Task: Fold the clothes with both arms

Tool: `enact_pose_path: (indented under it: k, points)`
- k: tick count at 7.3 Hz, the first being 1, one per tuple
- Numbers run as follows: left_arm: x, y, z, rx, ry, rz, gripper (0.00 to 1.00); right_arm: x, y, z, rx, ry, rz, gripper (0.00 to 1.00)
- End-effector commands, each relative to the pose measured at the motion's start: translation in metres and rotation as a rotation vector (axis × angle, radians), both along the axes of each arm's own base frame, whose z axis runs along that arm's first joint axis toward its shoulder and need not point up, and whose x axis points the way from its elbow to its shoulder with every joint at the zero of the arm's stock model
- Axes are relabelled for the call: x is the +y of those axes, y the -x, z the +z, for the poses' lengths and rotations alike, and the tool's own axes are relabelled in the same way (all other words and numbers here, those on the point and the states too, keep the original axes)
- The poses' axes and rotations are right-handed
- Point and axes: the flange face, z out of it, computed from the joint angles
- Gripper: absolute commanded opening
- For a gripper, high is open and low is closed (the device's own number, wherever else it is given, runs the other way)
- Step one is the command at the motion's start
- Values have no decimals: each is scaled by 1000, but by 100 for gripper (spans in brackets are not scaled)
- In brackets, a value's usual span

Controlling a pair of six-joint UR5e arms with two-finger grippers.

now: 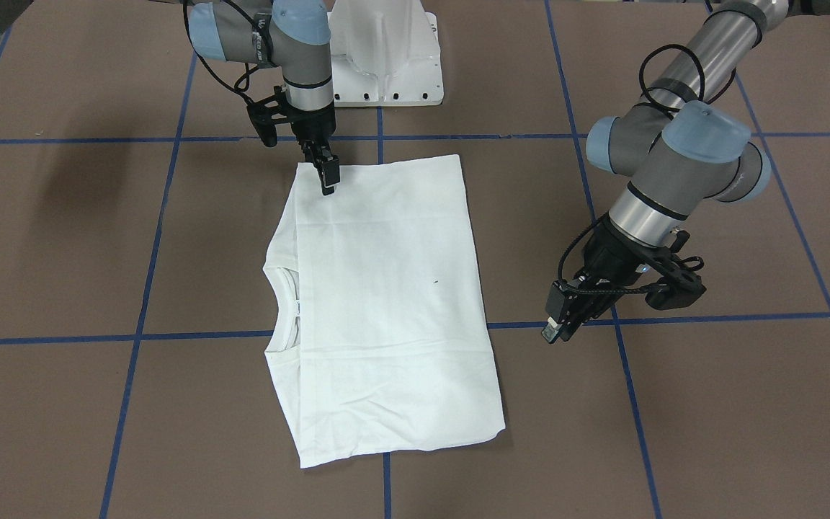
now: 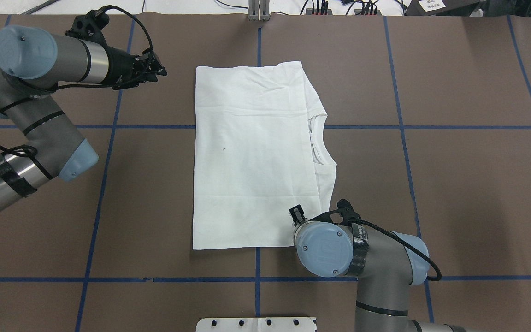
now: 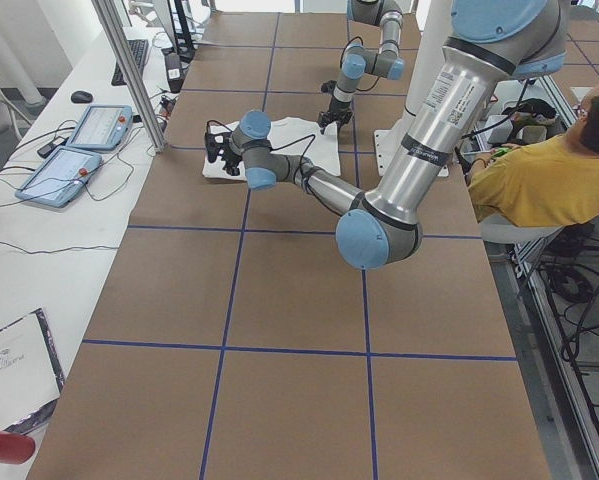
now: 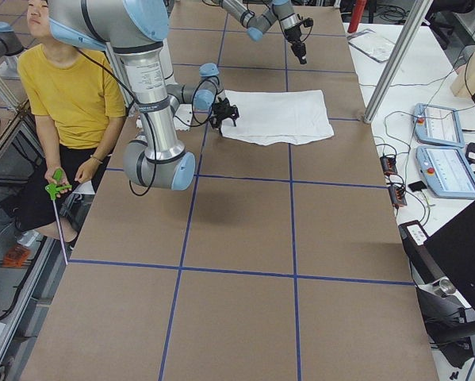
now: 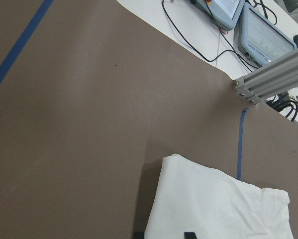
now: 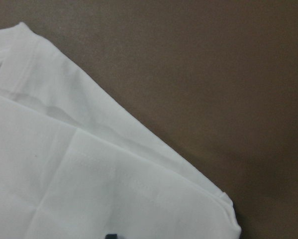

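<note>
The white T-shirt [image 1: 386,303] lies folded into a flat rectangle in the middle of the table [image 1: 62,238]; it also shows in the overhead view [image 2: 251,152]. Its ribbed collar [image 1: 287,303] shows at one long edge. No printed text is in view on the shirt. My right gripper [image 1: 327,182] hovers over the shirt's corner nearest the robot base, its fingers wide apart with nothing in them [image 2: 297,213]. The right wrist view shows that corner [image 6: 114,174]. My left gripper [image 1: 558,326] is open and empty, off the cloth beside the shirt's far corner [image 5: 213,204].
Blue tape lines [image 1: 170,137] grid the brown table. The white pedestal base [image 1: 386,65] stands behind the shirt. A person in a yellow shirt [image 4: 63,87] sits beside the robot. Control tablets [image 3: 89,130] and an aluminium post [image 5: 273,79] are at the far table edge.
</note>
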Motion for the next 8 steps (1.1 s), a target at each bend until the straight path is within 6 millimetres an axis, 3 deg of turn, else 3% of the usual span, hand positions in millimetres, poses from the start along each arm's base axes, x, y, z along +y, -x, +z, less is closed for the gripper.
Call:
enact_pose_path:
  k: [1, 8]
  points:
    - [0, 1, 0, 0, 0, -1, 38, -6, -3, -1, -9, -4, 2, 0]
    - [2, 3, -7, 15, -2, -4, 38, -7, -14, -9, -23, 5, -5, 0]
